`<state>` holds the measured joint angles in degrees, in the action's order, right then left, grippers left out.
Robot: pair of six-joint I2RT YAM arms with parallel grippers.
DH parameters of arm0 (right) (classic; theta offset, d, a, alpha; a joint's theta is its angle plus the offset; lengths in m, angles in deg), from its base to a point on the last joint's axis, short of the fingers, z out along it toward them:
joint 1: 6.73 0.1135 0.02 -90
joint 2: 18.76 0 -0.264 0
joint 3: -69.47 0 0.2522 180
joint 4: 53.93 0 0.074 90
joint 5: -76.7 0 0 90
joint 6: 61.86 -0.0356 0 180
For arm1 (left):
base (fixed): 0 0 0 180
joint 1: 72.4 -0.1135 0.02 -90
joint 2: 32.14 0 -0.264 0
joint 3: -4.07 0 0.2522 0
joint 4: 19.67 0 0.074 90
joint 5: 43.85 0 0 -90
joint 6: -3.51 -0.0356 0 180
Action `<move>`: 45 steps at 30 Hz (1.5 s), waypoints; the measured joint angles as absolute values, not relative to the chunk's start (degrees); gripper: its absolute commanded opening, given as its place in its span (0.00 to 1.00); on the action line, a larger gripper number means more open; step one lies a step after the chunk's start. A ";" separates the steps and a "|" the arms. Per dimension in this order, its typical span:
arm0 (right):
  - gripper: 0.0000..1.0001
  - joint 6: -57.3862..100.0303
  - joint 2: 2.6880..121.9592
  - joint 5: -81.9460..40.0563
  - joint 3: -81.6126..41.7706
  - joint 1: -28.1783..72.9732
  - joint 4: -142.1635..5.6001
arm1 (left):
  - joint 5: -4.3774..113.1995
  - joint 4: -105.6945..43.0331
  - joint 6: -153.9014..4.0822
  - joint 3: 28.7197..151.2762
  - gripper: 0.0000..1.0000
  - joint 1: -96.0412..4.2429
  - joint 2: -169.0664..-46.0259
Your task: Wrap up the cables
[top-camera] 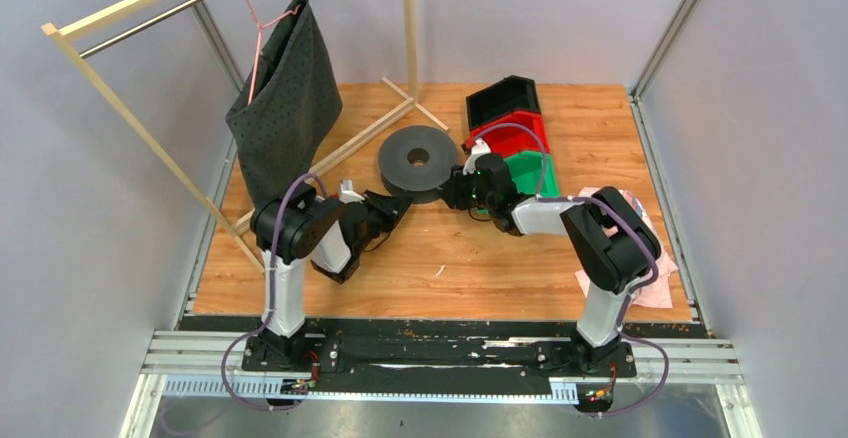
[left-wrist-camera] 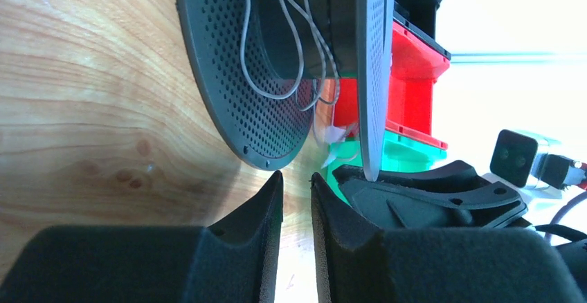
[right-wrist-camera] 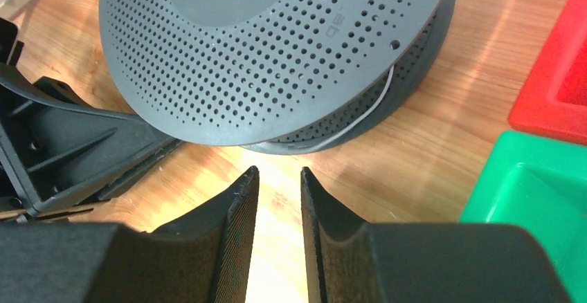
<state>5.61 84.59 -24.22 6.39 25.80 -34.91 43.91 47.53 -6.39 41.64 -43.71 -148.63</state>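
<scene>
Three plastic bins (top-camera: 510, 136), black, red and green, stand beside a dark grey perforated spool (top-camera: 415, 161) holding thin pale-grey cables (right-wrist-camera: 377, 107) in loose loops. Left gripper (left-wrist-camera: 296, 177) and right gripper (right-wrist-camera: 278, 171) face its rim, slightly spread, empty.

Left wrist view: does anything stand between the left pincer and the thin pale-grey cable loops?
Nothing visible does. The thin pale-grey cable loops hang in the open slot between the flanges of the dark-grey perforated spool, ahead of the left pincer.

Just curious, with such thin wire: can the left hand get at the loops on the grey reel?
Probably yes. The left hand, slightly open, points at the reel, and the wire loops hang in the open gap between its discs, with nothing in between.
</scene>
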 measured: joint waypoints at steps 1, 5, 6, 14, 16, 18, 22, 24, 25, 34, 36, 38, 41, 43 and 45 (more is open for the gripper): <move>0.33 5.88 84.20 -24.00 6.44 25.80 -35.68 | 44.15 47.38 -6.39 41.79 0.22 -43.71 -148.50; 0.37 7.36 81.16 -22.28 7.42 25.78 -38.78 | 44.89 46.75 -6.42 41.93 0.22 -43.71 -147.45; 0.38 7.60 80.18 -21.84 7.79 25.76 -39.50 | 44.98 46.53 -6.44 41.93 0.22 -43.71 -147.10; 0.47 9.98 71.11 -18.91 9.72 25.54 -45.82 | 45.99 44.06 -6.70 39.94 0.23 -43.71 -141.81; 0.49 10.47 68.97 -18.30 9.74 25.37 -46.87 | 46.60 42.53 -7.05 39.24 0.23 -43.71 -139.71; 0.51 11.06 66.56 -17.64 9.72 25.26 -48.55 | 47.25 40.54 -7.47 38.49 0.23 -43.71 -137.13; 0.53 12.54 61.14 -15.68 9.45 24.69 -53.23 | 48.43 34.60 -8.93 35.87 0.23 -43.71 -128.87; 0.54 13.87 57.75 -13.82 8.49 24.25 -57.10 | 49.20 29.48 -10.29 34.89 0.23 -43.71 -122.81; 0.55 14.66 56.14 -12.77 7.60 23.95 -59.04 | 49.88 25.66 -11.33 34.76 0.23 -43.71 -119.03; 0.89 26.03 41.64 -1.07 -4.10 20.49 -74.01 | 45.94 -24.16 -37.72 54.49 0.33 -41.74 -89.22; 1.00 27.89 40.22 1.72 -6.15 19.93 -76.59 | 43.91 -33.47 -44.69 63.35 0.38 -41.55 -88.59; 1.00 29.13 39.83 4.78 -8.43 19.51 -79.41 | 42.05 -41.14 -50.17 70.97 0.42 -41.50 -89.35; 1.00 30.16 40.49 8.06 -11.57 18.90 -83.41 | 38.62 -51.89 -57.50 82.06 0.47 -40.37 -91.97; 1.00 29.42 41.58 9.15 -13.89 17.76 -86.78 | 35.56 -56.09 -61.28 86.71 0.50 -38.49 -93.35; 1.00 27.54 43.11 9.13 -16.01 15.93 -89.62 | 32.98 -59.24 -64.25 89.88 0.53 -36.28 -94.27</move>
<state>27.54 43.11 9.13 -16.01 15.93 -89.62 32.98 -59.24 -64.25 89.88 -36.28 -94.27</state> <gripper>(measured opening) 0.999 0.495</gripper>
